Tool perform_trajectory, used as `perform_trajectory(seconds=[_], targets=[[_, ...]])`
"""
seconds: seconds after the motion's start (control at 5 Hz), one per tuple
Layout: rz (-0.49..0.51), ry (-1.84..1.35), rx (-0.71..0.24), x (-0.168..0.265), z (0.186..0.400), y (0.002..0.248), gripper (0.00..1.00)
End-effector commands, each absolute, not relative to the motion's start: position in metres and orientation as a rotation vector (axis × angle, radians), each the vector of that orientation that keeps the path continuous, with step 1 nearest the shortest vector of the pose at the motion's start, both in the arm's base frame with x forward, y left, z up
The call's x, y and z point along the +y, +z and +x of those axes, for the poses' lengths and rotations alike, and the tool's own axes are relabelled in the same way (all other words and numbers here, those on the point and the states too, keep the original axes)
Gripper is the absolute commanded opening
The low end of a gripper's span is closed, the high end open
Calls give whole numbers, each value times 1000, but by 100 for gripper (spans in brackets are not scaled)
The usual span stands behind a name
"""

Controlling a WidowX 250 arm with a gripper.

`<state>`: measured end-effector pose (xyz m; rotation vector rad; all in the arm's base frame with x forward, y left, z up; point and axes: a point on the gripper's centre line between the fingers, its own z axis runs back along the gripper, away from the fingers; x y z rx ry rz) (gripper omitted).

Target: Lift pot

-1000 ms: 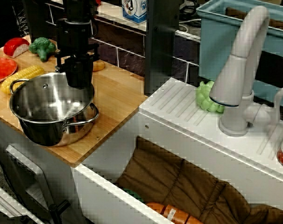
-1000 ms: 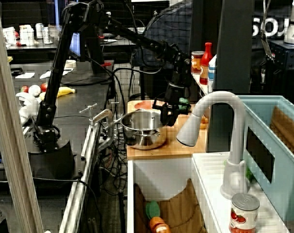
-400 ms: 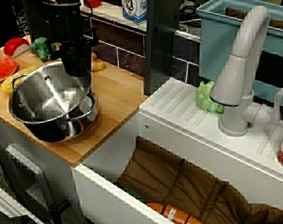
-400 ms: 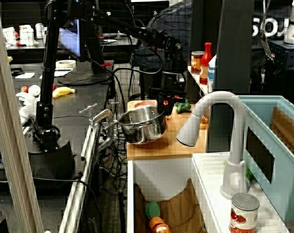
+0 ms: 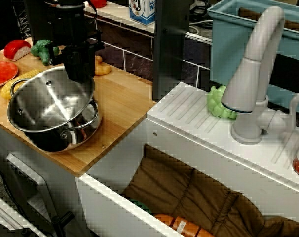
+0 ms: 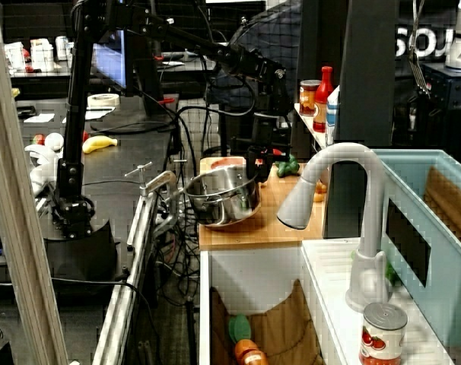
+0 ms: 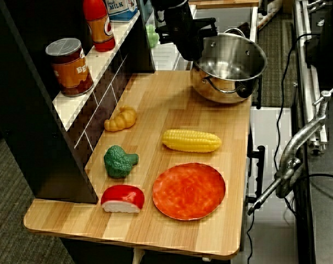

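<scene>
The pot (image 5: 51, 113) is a large shiny steel pot with two loop handles, on the wooden counter (image 5: 120, 106) near its sink-side end. It is tilted, with its rear rim raised and its opening facing the front edge. My gripper (image 5: 79, 74) comes down from above and is shut on that raised rim. The lower side of the pot looks close to the wood; I cannot tell if it touches. The side view shows the pot (image 6: 224, 198) tipped under the gripper (image 6: 257, 169). The overhead view shows the pot (image 7: 229, 66) and the gripper (image 7: 191, 49).
Corn (image 7: 191, 141), a red plate (image 7: 188, 190), broccoli (image 7: 120, 160), a croissant (image 7: 121, 119) and a red-white piece (image 7: 122, 198) lie on the counter's other end. A black post (image 5: 169, 44) stands behind the pot. A white faucet (image 5: 253, 79) and sink (image 5: 199, 197) are to the right.
My gripper has risen with the pot's rear rim. The pot went from standing flat to tilted toward the counter's front edge and shifted slightly left.
</scene>
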<state>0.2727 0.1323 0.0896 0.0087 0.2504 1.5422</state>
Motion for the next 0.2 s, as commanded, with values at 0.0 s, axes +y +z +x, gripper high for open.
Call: perform_trajectory(seconds=[0.0], targets=[[-50,1558,143,133,287,145,0]])
